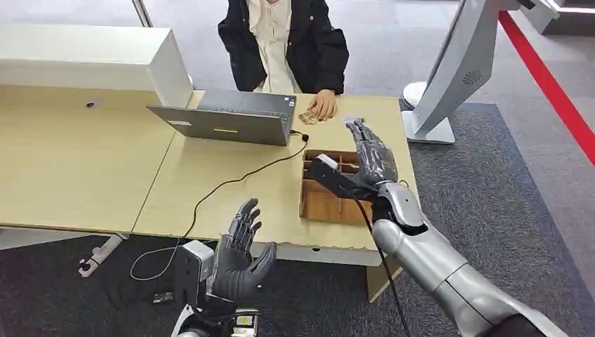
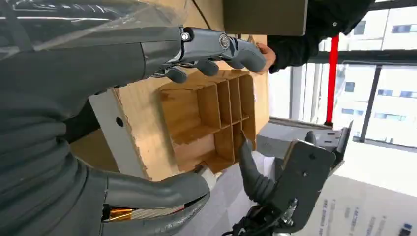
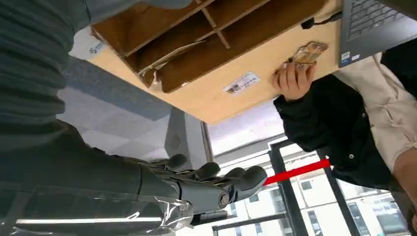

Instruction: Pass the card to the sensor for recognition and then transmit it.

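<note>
A small white card (image 1: 353, 120) (image 3: 241, 82) lies flat on the light wood table (image 1: 231, 175), near its far right corner. My right hand (image 1: 372, 156) (image 3: 206, 186) hovers over the far end of a wooden divided box (image 1: 319, 203), its fingers stretched towards the card and holding nothing. My left hand (image 1: 238, 256) (image 2: 206, 44) is raised at the table's front edge with fingers apart and nothing in it. Just left of the card, a person's hand (image 1: 324, 104) (image 3: 292, 78) rests on a small tan patterned object (image 1: 307, 118) (image 3: 307, 53).
An open grey laptop (image 1: 224, 119) stands in front of the seated person, and its black cable (image 1: 224, 186) trails over the table's front edge. The box (image 2: 206, 118) (image 3: 221, 39) has several compartments. A white kiosk stand (image 1: 449, 77) is at the right, and a white raised counter (image 1: 84, 56) at the back left.
</note>
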